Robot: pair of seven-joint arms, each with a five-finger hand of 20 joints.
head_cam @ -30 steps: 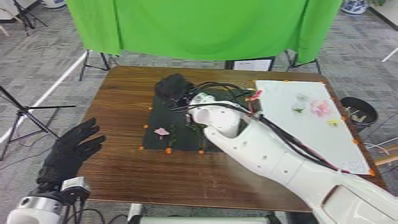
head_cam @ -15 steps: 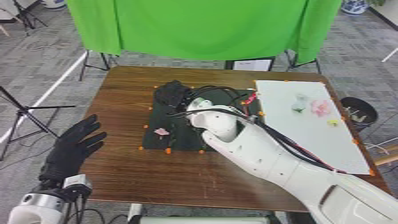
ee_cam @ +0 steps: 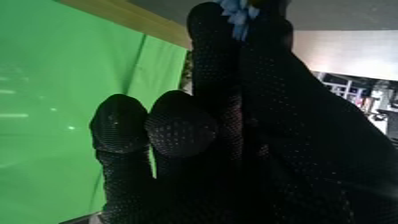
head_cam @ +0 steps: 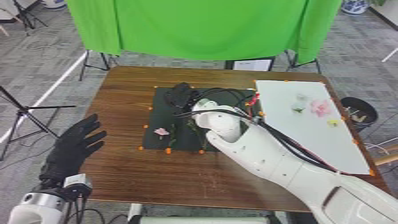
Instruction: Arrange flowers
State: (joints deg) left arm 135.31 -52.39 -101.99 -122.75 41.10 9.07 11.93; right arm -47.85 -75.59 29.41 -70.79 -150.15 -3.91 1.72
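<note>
The right arm slants over the wood-grained counter (head_cam: 124, 175), its gloved right hand (head_cam: 181, 96) pinching a narrow-petalled blue flower (ee_cam: 237, 19) above the dark rectangular mat (head_cam: 160, 116). A pale pink flower (head_cam: 161, 131) lies there; the left hand (head_cam: 67, 152) hangs relaxed, fingers extended.

On the table (head_cam: 133, 175), the mat (head_cam: 160, 111) lies left of the sheet (head_cam: 311, 145), which runs along the right side. In the mat's near left part is a loose flower (head_cam: 161, 131), with a stem (head_cam: 172, 138) just to its right. On the sheet's far half lie a large bloom (head_cam: 321, 108) and, nearer and to the right, a small bloom (head_cam: 334, 123). Beyond the table's right edge stands a bin (head_cam: 360, 103); behind its far edge, a curtain (head_cam: 204, 30). In the right hand (head_cam: 180, 97), over the mat's far left part, is what looks like a flower head (ee_cam: 238, 16).
</note>
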